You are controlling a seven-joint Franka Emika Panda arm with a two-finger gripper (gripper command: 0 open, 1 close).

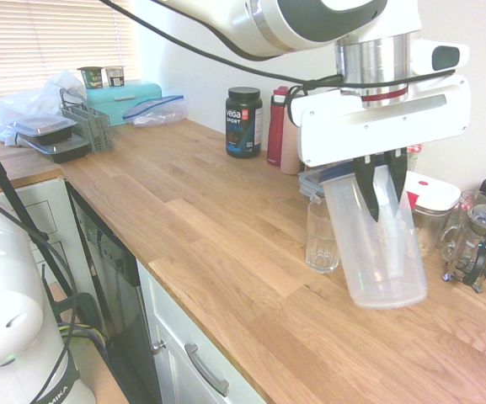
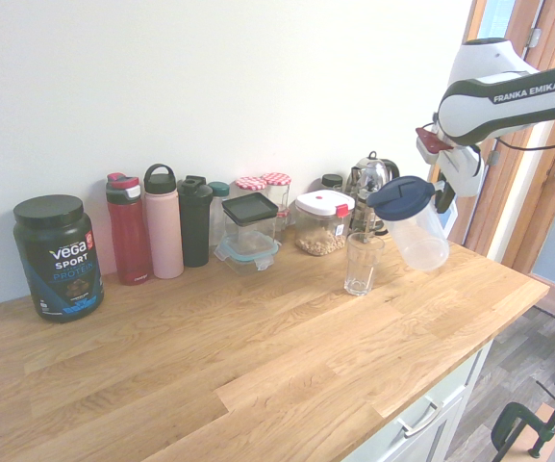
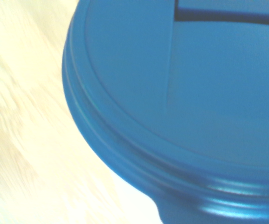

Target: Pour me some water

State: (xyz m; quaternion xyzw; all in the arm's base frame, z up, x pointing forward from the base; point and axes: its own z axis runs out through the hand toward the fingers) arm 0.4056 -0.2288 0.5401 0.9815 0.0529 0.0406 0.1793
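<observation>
Pincer (image 1: 381,189) clenched on pitcher (image 1: 376,240) handle; pitcher hangs below, tilted toward glass (image 1: 322,236).

From my cameras I see black Vega tub (image 2: 59,258), red bottle (image 2: 129,231), pink bottle (image 2: 163,223) beside it, French press (image 1: 481,244).

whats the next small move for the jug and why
Probably tip the jug a little further toward the glass, keeping its lid over the glass's mouth. The end effector has the jug tilted off the counter, its lid leaning to the glass side, and no water shows in the glass.
</observation>
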